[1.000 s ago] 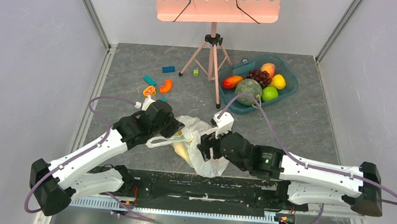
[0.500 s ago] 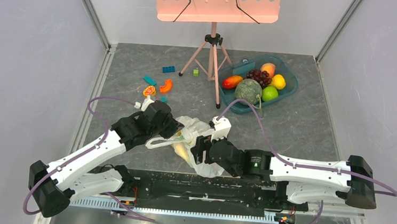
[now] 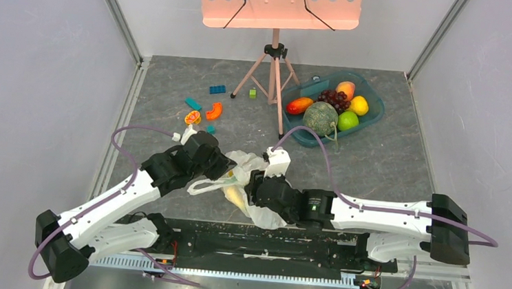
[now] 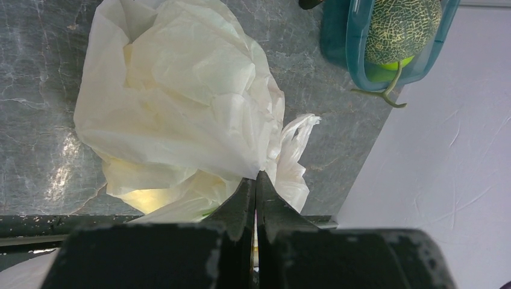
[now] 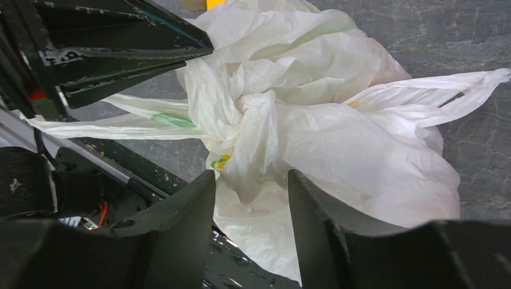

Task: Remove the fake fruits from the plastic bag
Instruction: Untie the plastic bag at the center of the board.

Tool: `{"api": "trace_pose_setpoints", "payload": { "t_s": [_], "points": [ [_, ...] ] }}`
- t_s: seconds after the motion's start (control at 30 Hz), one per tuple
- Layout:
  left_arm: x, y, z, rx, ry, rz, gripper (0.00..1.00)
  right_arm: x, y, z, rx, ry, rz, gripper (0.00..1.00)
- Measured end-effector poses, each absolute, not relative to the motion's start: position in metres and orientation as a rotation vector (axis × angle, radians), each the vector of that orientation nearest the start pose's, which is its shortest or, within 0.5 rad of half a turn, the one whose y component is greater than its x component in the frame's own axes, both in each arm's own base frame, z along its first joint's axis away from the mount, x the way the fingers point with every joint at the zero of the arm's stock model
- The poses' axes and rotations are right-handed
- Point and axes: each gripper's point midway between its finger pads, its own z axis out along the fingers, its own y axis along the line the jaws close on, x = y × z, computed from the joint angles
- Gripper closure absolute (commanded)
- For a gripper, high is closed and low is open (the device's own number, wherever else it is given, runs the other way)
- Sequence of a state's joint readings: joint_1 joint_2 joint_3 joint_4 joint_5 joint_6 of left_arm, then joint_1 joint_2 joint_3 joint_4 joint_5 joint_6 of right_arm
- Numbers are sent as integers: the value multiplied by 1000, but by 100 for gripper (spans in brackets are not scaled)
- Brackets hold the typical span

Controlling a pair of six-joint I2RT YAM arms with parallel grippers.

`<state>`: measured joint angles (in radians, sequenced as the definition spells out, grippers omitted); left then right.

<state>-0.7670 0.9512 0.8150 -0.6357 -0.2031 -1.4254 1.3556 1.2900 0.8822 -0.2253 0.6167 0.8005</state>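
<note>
So far nothing is out: the fruits (image 3: 235, 197) show yellow through the bag (image 3: 250, 162), which lies on the surface near the arm bases, the left pincer (image 4: 256, 183) pinching one fold, the right pincer (image 5: 248, 186) spread around another.

The grey, stone-patterned table (image 3: 389, 169) carried a crumpled white plastic bag (image 3: 246, 162) near its front edge. A teal tub (image 3: 378, 113) sat at the far right, with a tripod (image 3: 272, 83) standing just beside it. A blue brick (image 3: 217, 89) and orange pieces (image 3: 214, 111) lay scattered at the far left.
</note>
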Motion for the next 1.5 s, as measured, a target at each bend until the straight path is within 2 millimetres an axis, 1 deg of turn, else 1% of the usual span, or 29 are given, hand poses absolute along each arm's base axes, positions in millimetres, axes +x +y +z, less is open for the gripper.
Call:
{"api": "trace_pose_setpoints", "payload": {
  "t_s": [0.07, 0.1, 0.17, 0.2, 0.23, 0.4, 0.5, 0.7, 0.83, 1.0, 1.03, 1.1, 1.17, 1.2, 1.3, 1.37, 1.43, 1.5],
  "points": [
    [209, -208, 173, -903, 2314, -819, 98, 156, 342, 161, -246, 2125, 616, 70],
    [208, -208, 173, -903, 2313, -820, 98, 157, 342, 161, -234, 2127, 619, 79],
    [208, -207, 174, -902, 2312, -820, 98, 159, 341, 162, -222, 2125, 621, 93],
    [208, -207, 174, -901, 2312, -819, 98, 160, 340, 162, -213, 2125, 623, 98],
    [208, -206, 174, -899, 2312, -816, 98, 161, 338, 161, -204, 2125, 622, 100],
    [212, -195, 174, -915, 2303, -796, 98, 166, 315, 162, -140, 2108, 642, 100],
    [220, -182, 176, -950, 2276, -784, 98, 172, 295, 168, -81, 2084, 653, 100],
    [226, -153, 178, -1006, 2236, -751, 98, 182, 257, 179, 31, 2039, 644, 100],
    [224, -138, 170, -1036, 2238, -719, 98, 186, 231, 175, 112, 2030, 602, 100],
    [219, -128, 160, -1058, 2253, -697, 98, 187, 199, 167, 222, 2012, 565, 100],
    [217, -128, 159, -1061, 2255, -696, 98, 186, 195, 166, 235, 2007, 562, 98],
    [215, -126, 157, -1065, 2259, -692, 98, 185, 186, 164, 254, 1996, 557, 88],
    [213, -125, 155, -1062, 2267, -686, 98, 185, 181, 166, 239, 1984, 542, 69],
    [212, -125, 154, -1057, 2270, -684, 98, 186, 180, 168, 222, 1977, 537, 56],
    [212, -125, 153, -1018, 2284, -671, 98, 187, 179, 172, 68, 1959, 470, 31],
    [212, -124, 152, -987, 2300, -655, 98, 188, 180, 176, -46, 1953, 422, 21],
    [213, -125, 153, -954, 2314, -642, 98, 188, 183, 187, -166, 1932, 393, 17],
    [215, -127, 157, -894, 2331, -640, 98, 187, 190, 202, -291, 1895, 391, 17]
  ]
}}
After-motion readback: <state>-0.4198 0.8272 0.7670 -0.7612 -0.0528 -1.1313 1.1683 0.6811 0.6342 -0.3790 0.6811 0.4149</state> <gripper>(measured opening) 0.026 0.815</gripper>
